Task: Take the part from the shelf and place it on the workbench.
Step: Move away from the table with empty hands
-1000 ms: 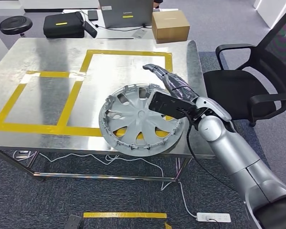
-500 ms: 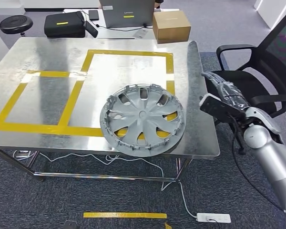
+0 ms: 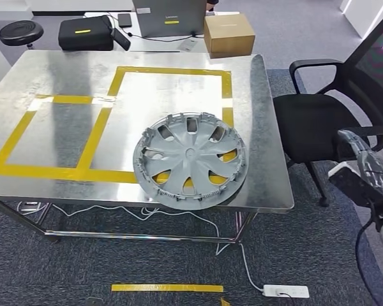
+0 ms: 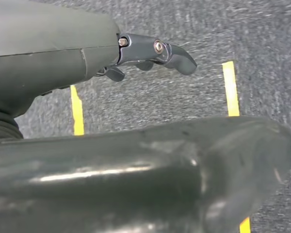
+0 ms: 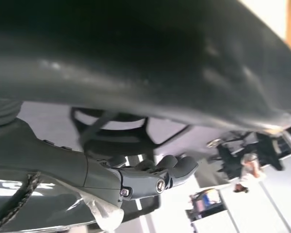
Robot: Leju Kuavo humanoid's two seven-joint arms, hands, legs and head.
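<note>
A black office chair [image 3: 334, 108] stands on the grey carpet just off the right edge of the tabletop [image 3: 45, 127], which is metal and marked with yellow tape rectangles [image 3: 97, 137]. Beyond the tabletop's far edge sit a cardboard box [image 3: 229, 34], a grey laptop [image 3: 169, 16], a black bag [image 3: 85, 33] and, furthest left, a round black stool [image 3: 21, 32]. Below the tabletop's near edge, a white power strip [image 3: 286, 291] and a yellow tape strip [image 3: 166, 287] lie on the carpet.
</note>
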